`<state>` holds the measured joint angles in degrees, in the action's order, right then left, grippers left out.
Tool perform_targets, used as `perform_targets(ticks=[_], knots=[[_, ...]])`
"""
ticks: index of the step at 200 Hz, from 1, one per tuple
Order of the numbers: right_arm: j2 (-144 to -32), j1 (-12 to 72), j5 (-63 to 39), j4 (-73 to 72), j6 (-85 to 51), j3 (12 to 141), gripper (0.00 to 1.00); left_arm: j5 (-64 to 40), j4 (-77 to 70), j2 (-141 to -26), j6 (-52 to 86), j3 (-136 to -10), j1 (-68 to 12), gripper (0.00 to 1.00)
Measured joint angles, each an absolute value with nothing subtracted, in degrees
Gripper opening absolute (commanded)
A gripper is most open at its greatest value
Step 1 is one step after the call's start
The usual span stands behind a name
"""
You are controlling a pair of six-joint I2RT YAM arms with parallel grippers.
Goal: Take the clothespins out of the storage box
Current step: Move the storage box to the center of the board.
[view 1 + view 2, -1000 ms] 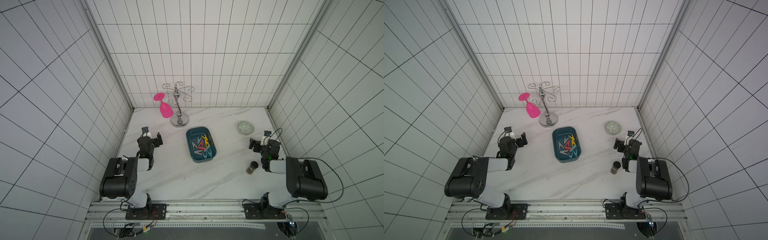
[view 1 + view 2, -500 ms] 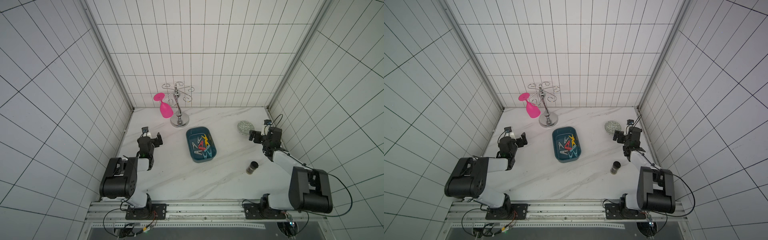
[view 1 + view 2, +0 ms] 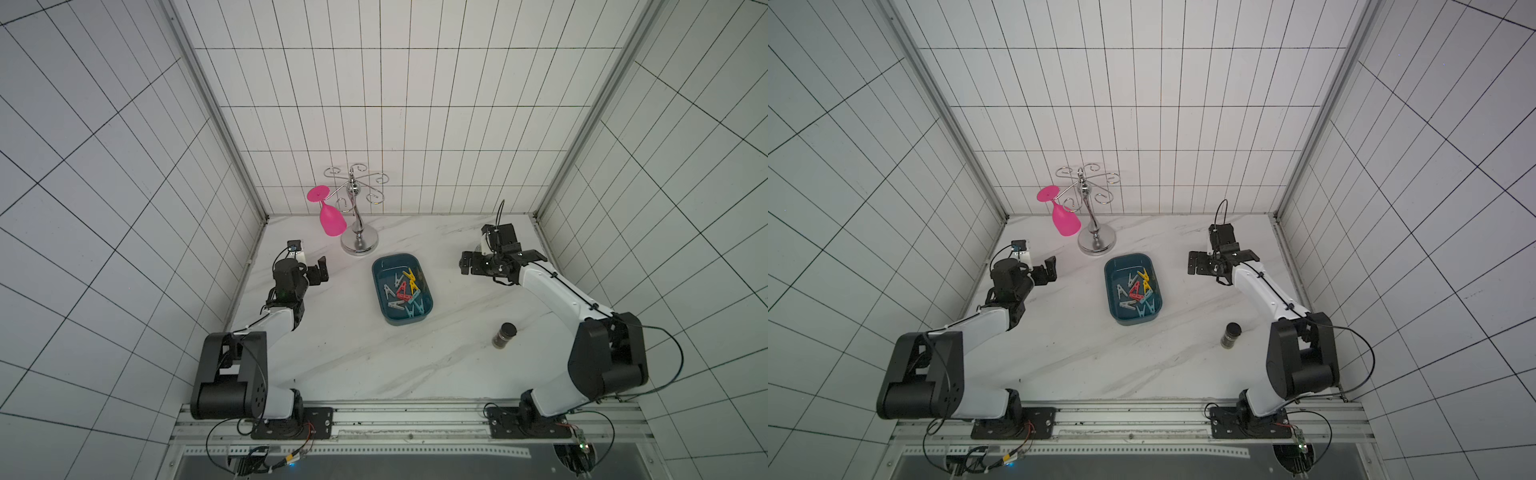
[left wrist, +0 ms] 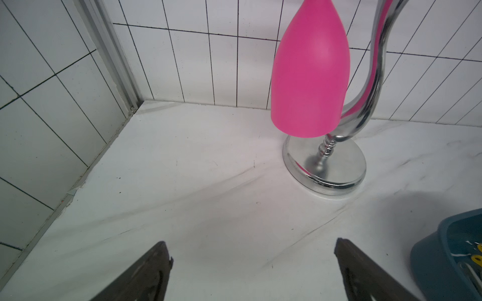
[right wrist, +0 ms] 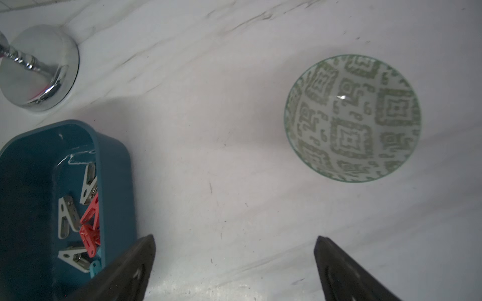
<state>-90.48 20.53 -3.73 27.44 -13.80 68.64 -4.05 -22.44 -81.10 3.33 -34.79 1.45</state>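
Right tool (image 5: 234,237) released, empty, jaws wide, hovering over bare surface (image 5: 208,156) between box (image 5: 114,166) and bowl (image 5: 352,117); likely lining up a first pick; left tool (image 4: 251,241) released, empty, parked left by rack (image 4: 324,166); pins (image 3: 405,291) all heaped in box, mid-surface.

Clothespins (image 3: 404,292) in storage box (image 3: 380,305)
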Motion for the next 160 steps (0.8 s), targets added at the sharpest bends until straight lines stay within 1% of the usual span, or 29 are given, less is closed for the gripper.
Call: perform_targets(ticks=[35,61,99,122,148,160], knots=[[-98.52,26.09,-5.58,32.03,-15.70,75.00,1.00,-8.71,-15.90,-79.77,2.28,-36.03,1.45,0.98],[-103.13,29.04,-6.44,34.02,-16.10,78.59,0.88,-11.22,-12.69,-79.77,1.17,-36.07,1.45,0.98],[-108.31,31.14,-9.43,36.05,-16.64,85.08,0.66,-13.17,-10.33,-79.77,0.56,-36.10,1.45,0.98],[-111.87,31.57,-11.09,37.69,-16.82,88.92,0.61,-13.76,-9.63,-79.77,0.56,-36.10,1.43,0.98],[-114.17,31.88,-11.14,39.07,-16.73,90.41,0.54,-14.00,-9.30,-79.77,0.56,-36.10,1.43,0.98],[-114.80,32.16,-11.11,40.03,-16.78,90.98,0.47,-14.04,-9.17,-79.77,0.56,-36.10,1.43,0.98]])
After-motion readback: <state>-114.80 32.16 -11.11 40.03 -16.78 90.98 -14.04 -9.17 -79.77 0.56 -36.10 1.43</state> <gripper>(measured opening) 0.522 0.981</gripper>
